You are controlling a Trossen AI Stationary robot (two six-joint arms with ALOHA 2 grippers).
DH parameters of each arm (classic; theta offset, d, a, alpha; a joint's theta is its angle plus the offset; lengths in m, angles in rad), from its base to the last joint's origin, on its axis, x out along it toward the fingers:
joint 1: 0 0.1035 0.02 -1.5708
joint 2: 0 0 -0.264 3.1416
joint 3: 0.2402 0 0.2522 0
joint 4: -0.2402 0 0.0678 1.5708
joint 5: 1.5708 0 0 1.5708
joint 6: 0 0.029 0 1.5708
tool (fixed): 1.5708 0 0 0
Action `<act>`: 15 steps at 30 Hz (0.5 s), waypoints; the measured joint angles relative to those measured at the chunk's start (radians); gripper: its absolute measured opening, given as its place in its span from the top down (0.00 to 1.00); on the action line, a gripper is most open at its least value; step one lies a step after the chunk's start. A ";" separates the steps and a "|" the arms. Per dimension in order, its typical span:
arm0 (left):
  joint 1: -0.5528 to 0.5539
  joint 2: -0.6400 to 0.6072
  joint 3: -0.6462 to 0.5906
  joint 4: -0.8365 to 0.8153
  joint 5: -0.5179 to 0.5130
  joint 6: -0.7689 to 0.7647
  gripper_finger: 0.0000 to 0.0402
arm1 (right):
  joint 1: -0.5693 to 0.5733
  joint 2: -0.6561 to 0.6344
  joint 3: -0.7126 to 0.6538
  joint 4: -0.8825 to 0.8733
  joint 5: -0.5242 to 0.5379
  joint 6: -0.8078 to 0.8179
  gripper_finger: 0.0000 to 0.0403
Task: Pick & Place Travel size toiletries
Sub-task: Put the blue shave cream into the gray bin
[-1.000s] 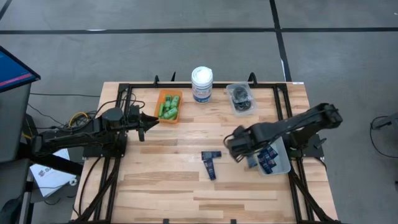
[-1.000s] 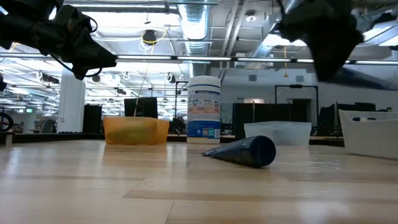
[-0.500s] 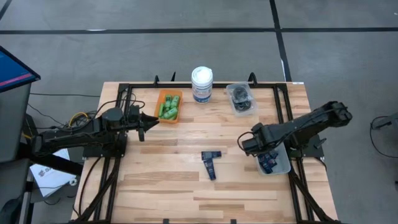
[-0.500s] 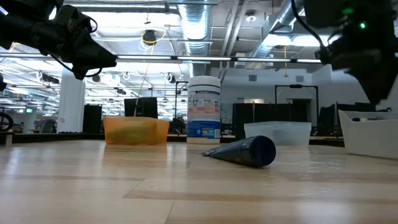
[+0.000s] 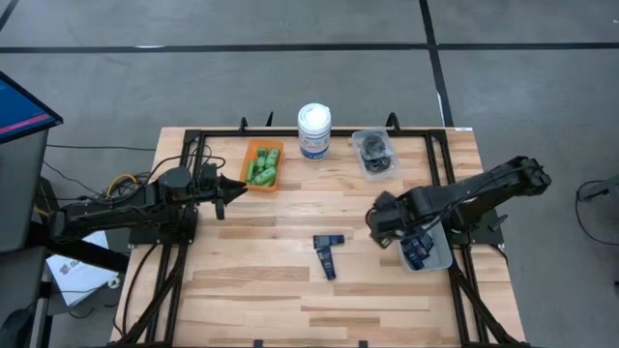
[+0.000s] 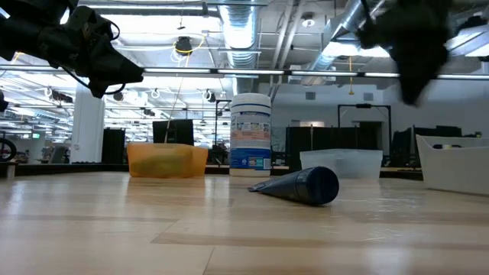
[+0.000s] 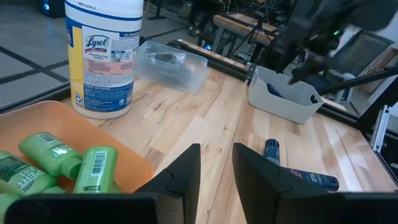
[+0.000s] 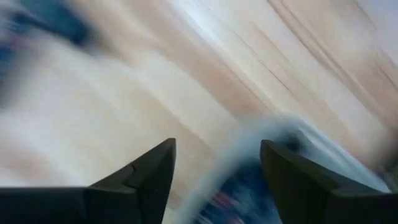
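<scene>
Two dark navy tubes [image 5: 328,253] lie side-on on the bare wood mid-table; one shows in the low view [image 6: 306,186]. More navy tubes lie in the clear bin [image 5: 427,247] at the right. My right gripper [image 5: 385,220] hangs open above the table, just left of that bin, with nothing between its fingers [image 8: 217,146]. Green bottles [image 7: 93,168] lie in the orange bin [image 5: 263,165]. My left gripper [image 5: 232,187] waits beside that bin, raised, its fingers a little apart and empty [image 7: 216,167].
A white canister with a blue label [image 5: 313,130] stands at the far edge. To its right a clear bin [image 5: 374,153] holds black discs. Bare wood stretches across the near half of the table.
My right gripper has swung toward the table's right edge, over the clear bin of tubes, then come back a little toward the left. It stays raised above the table. The two tubes on the wood have not moved.
</scene>
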 joint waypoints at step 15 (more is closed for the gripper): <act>0.000 0.000 -0.001 0.009 0.000 0.000 0.78 | -0.035 0.198 0.063 0.624 0.002 -0.812 0.42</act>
